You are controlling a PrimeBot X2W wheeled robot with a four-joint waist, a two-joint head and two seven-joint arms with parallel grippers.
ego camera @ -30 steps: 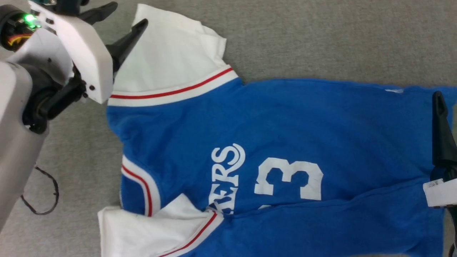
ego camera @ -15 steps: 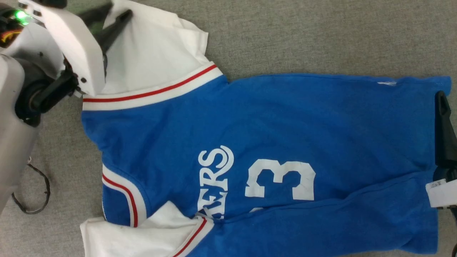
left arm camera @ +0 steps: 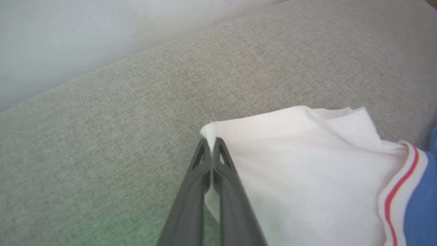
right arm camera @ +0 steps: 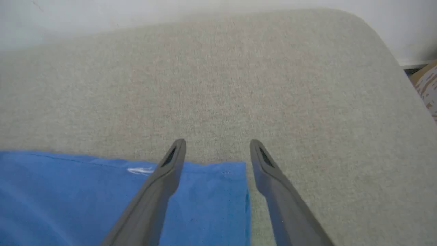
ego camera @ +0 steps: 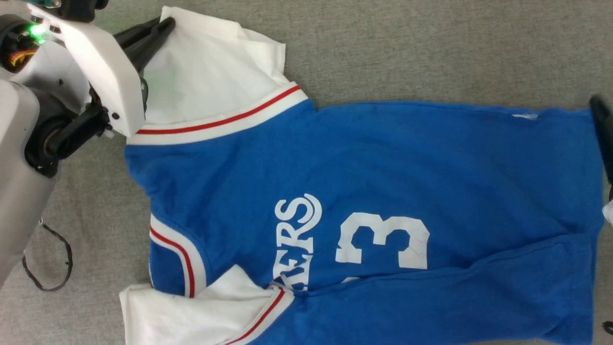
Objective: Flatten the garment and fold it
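One garment [ego camera: 383,158] lies on one grey desk [ego camera: 431,48]. It carries two white sleeves, an upper sleeve [ego camera: 210,72] at its top left corner and a lower sleeve [ego camera: 182,316] at its bottom left corner. It also has three red-striped trim bands [ego camera: 215,125], one numeral 3 [ego camera: 383,239] near its middle and one small white mark [ego camera: 524,116] by its top right edge. There are two sets of jaws, the left jaws at the garment's upper sleeve and the right jaws at its right edge, each with two dark fingers [right arm camera: 150,194]. One dark cord loop [ego camera: 48,268] lies left of the garment.
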